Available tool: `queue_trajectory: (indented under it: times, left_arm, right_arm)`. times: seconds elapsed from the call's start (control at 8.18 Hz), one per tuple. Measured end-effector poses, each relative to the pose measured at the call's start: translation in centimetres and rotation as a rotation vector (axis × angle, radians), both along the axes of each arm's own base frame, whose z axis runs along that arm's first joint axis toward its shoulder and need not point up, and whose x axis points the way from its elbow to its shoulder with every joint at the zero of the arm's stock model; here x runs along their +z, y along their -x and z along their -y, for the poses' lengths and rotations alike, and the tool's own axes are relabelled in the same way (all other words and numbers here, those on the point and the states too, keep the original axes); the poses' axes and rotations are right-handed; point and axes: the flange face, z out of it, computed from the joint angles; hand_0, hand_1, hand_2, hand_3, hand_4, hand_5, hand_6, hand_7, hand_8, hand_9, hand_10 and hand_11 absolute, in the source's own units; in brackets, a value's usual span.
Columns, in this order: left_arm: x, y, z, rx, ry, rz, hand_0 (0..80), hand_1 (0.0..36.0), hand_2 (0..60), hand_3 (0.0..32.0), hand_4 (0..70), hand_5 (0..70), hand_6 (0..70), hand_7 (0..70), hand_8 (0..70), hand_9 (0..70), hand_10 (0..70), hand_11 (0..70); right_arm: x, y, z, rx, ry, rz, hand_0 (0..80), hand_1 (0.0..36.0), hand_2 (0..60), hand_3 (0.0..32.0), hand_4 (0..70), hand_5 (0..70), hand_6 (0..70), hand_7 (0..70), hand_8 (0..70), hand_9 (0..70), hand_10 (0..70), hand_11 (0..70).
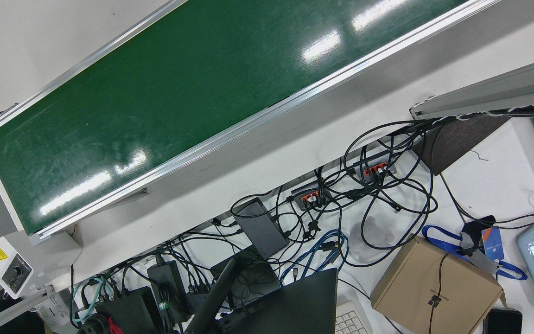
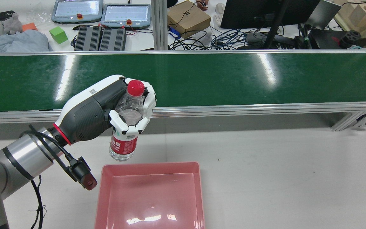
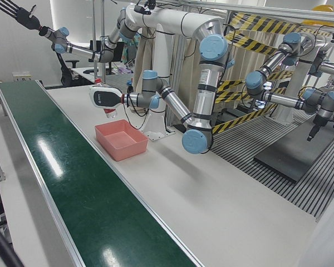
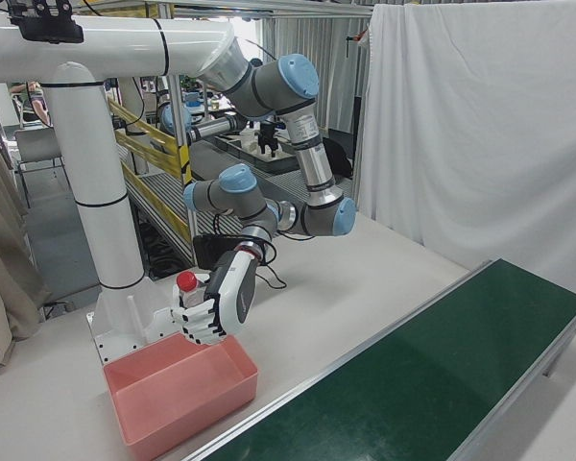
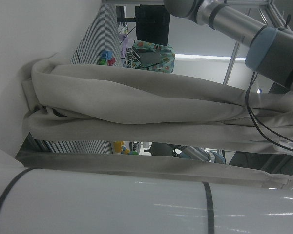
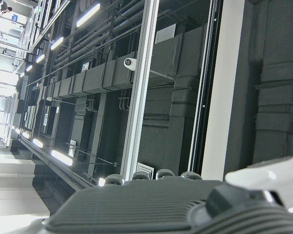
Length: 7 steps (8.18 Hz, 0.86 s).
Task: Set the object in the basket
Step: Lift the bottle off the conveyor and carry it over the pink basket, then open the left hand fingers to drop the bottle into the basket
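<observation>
bright, even overhead light | white glare streaks on green belt (image 2: 202,76) | soft shadows | sharp focus

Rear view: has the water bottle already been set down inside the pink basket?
No: the left hand holds the water bottle in the air, above the basket.

A green conveyor belt (image 2: 202,79) crosses the table, with a cardboard box (image 1: 436,287) and tangled cables (image 1: 369,195) beyond.

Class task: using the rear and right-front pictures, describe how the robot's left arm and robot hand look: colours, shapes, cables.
The left robot hand has a white and dark grey ribbed shell, white fingers and a red wrist ring. Its arm is silver tubing with pale blue joint caps. Black cables run along it to a small dark camera.
</observation>
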Motion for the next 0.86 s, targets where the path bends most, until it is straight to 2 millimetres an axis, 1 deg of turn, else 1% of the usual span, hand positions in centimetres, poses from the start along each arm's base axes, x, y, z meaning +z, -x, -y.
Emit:
queue_trajectory:
  times: [0.12,0.24,0.37,0.49,0.73,0.86]
  left_arm:
    - [0.5,0.8,-0.8,-0.003,0.003,-0.007,48.6,0.0,0.0,0.0,28.7,55.8,42.1,52.4,52.6,68.0,38.6,53.9]
    - [0.6,1.5,-1.4,-0.004,0.002,-0.014,45.3,0.0,0.0,0.0,23.1,44.4,27.6,35.8,39.0,49.6,27.8,39.5]
    - [0.5,2.0,-1.8,-0.002,0.0,-0.02,40.4,0.0,0.0,0.0,17.5,35.1,16.7,18.2,23.9,29.1,21.3,30.2]
    - [0.6,2.1,-2.2,0.005,-0.002,-0.026,39.1,0.0,0.0,0.0,15.0,31.8,13.3,10.3,18.4,21.2,18.8,26.7]
    - [0.8,2.0,-2.7,0.014,-0.005,-0.033,37.9,0.0,0.0,0.0,12.9,26.8,10.4,6.0,13.6,15.3,12.6,17.7]
    - [0.8,1.9,-2.8,0.015,-0.006,-0.034,37.7,0.0,0.0,0.0,13.3,25.7,10.1,5.7,12.2,14.0,11.7,16.4]
  right_arm:
    - [0.0,0.0,0.0,0.0,0.0,0.0,0.0,0.0,0.0,0.0,0.0,0.0,0.0,0.0,0.0,0.0,0.0,0.0]
    - [0.0,0.0,0.0,0.0,0.0,0.0,0.0,0.0,0.0,0.0,0.0,0.0,0.0,0.0,0.0,0.0,0.0,0.0]
    - [0.0,0.0,0.0,-0.001,0.0,0.0,0.0,0.0,0.0,0.0,0.0,0.0,0.0,0.0,0.0,0.0,0.0,0.0]
    - [0.0,0.0,0.0,0.0,0.0,0.0,0.0,0.0,0.0,0.0,0.0,0.0,0.0,0.0,0.0,0.0,0.0,0.0]
    - [0.0,0.0,0.0,0.0,0.001,0.0,0.0,0.0,0.0,0.0,0.0,0.0,0.0,0.0,0.0,0.0,0.0,0.0]
    - [0.0,0.0,0.0,0.0,0.0,0.0,0.0,0.0,0.0,0.0,0.0,0.0,0.0,0.0,0.0,0.0,0.0,0.0]
